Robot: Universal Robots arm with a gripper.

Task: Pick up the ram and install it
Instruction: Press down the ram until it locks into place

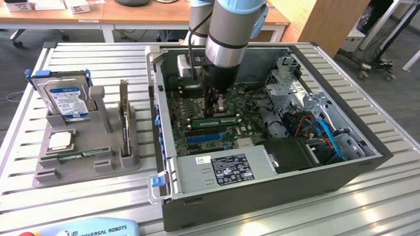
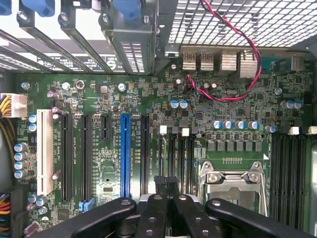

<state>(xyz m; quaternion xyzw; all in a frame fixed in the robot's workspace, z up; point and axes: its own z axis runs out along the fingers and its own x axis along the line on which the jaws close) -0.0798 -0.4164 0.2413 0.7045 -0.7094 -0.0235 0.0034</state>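
**Claw closed over the motherboard**

My claw (image 1: 211,105) is shut inside the computer case (image 1: 262,196), fingertips (image 2: 166,182) pinched together above the motherboard (image 2: 148,124). I see the ram (image 1: 215,120) seated flat in 1 slot (just beside the claw).

green ram (image 1: 215,119), blue-labelled hard drive (image 1: 64,98)

Matt grey metal computer case (image 1: 262,191), glossy green motherboard (image 2: 148,114) — black matt plastic gripper (image 2: 166,186).

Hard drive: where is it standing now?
In the exterior view, the hard drive stands upright in the grey holder at the exterior view's left, beside the open case.
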